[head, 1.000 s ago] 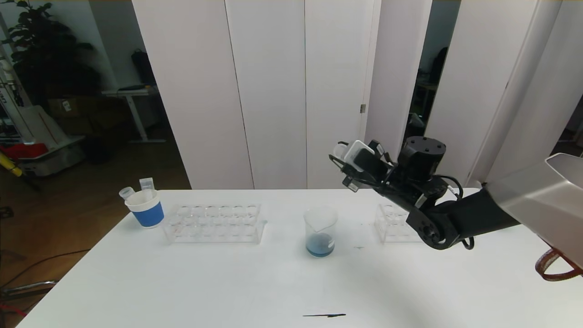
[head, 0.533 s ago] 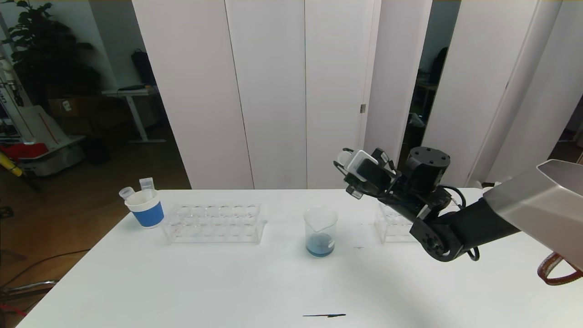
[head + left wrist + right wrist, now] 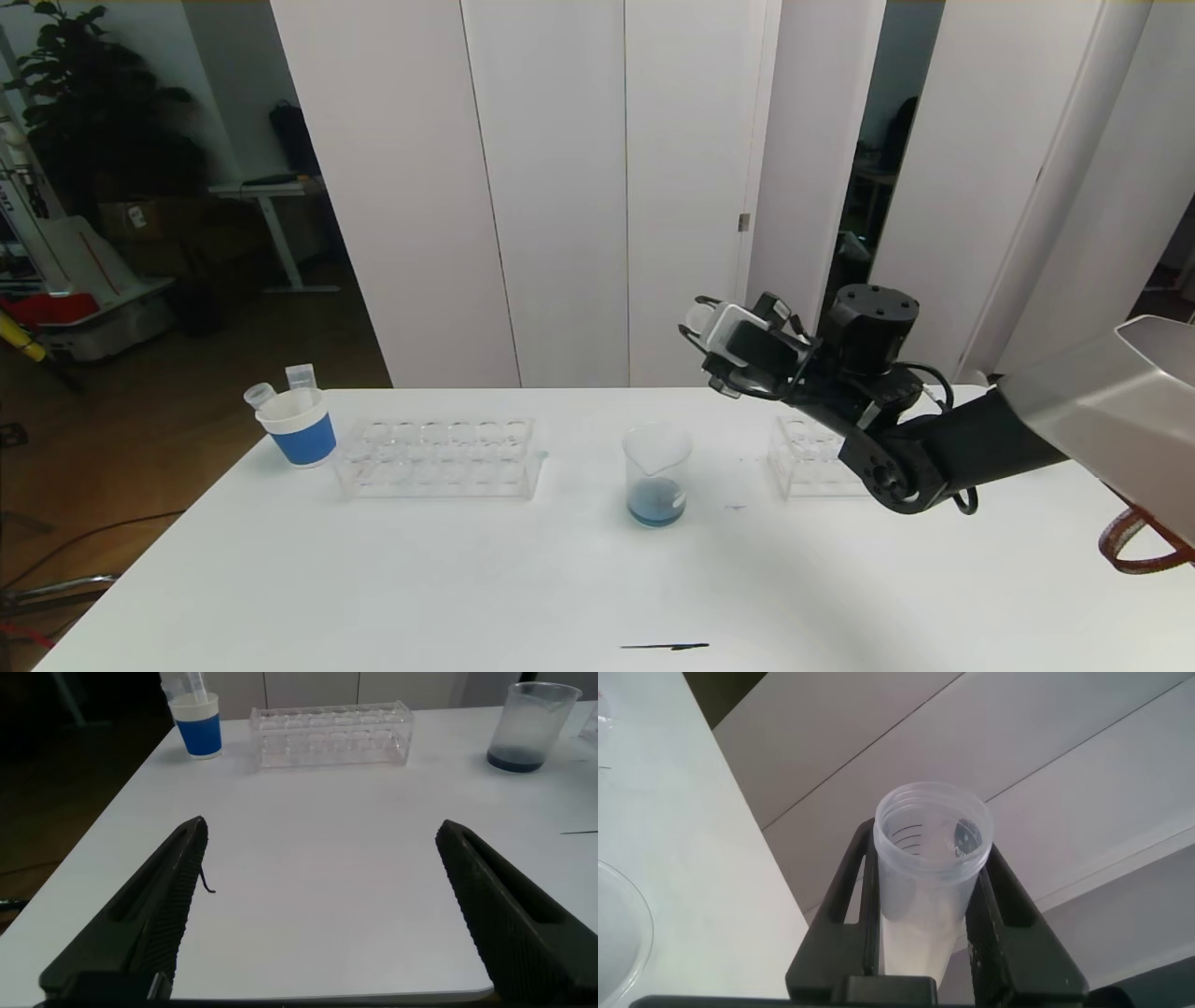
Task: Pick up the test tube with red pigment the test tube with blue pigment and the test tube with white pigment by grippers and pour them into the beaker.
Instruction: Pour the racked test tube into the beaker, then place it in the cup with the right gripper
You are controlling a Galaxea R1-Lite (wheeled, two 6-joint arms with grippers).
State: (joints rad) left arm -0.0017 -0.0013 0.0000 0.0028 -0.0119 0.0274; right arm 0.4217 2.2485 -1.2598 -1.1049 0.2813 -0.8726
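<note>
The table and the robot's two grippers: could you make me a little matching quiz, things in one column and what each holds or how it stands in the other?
Things:
1. beaker
2. paper cup
3. right gripper
4. left gripper

States:
A. open, holding nothing, low over the table
B. shut on the test tube with white pigment, raised above the table
C. blue liquid at its bottom
D. blue band, clear tubes standing in it

Pairs: 1-C, 2-D, 3-B, 4-A
</note>
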